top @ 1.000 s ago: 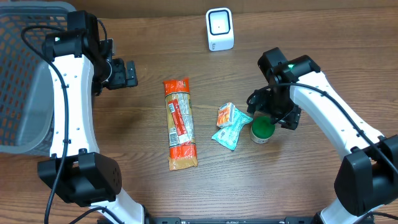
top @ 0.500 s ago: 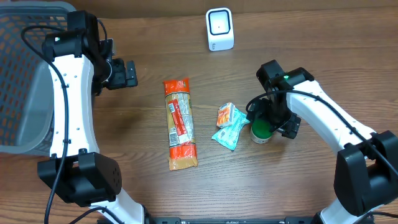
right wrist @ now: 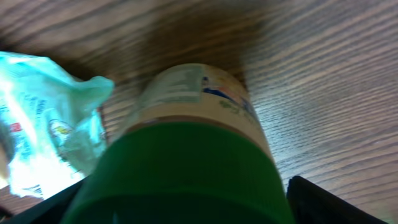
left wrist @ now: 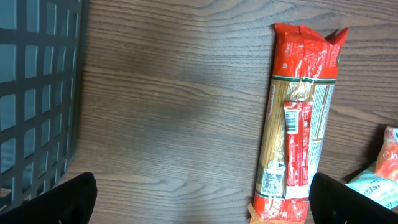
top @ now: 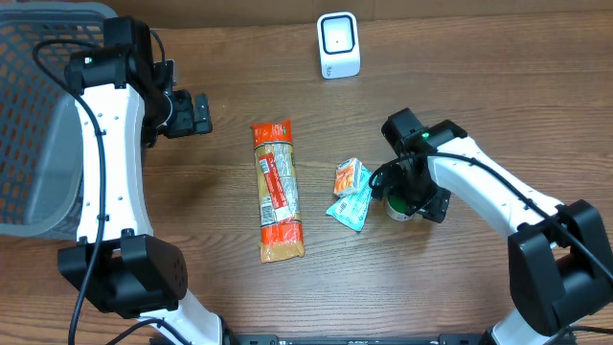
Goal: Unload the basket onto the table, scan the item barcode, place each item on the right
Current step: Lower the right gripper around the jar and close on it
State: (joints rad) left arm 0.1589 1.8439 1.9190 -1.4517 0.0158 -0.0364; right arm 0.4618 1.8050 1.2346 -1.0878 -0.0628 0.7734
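Green-lidded round jar (right wrist: 186, 168) stands on our wood-grain table (top: 479, 77), a crinkly teal packet (top: 350, 206) just beside it, our right gripper (top: 406, 198) straddling its lid with jaws spread, our left gripper (top: 201, 113) open near the long pasta bag (top: 276, 192).

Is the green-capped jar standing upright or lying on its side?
Upright. The right wrist view looks down on the jar: green cap on top, labelled body below it standing on the table.

A brown wood-grain table (top: 479, 57) fills the view (evenly lit, soft shadows), with a grey mesh basket (top: 29, 57) on the picture's left.
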